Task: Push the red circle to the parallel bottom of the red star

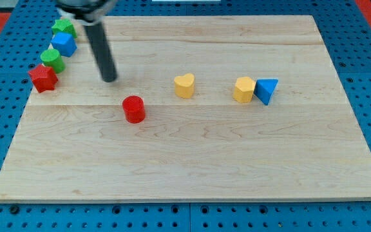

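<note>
The red circle (134, 109) is a short red cylinder lying on the wooden board, left of the view's centre. The red star (43, 78) lies near the board's left edge, up and to the left of the circle. My tip (110, 79) is moving quickly over the board between them, just above and to the left of the red circle, with a small gap to it. The rod rises from the tip toward the view's top.
A green block (63, 27), a blue block (64, 44) and a green cylinder (53, 59) line up above the red star. A yellow heart (184, 85), a yellow block (244, 89) and a blue triangle (266, 90) lie to the right.
</note>
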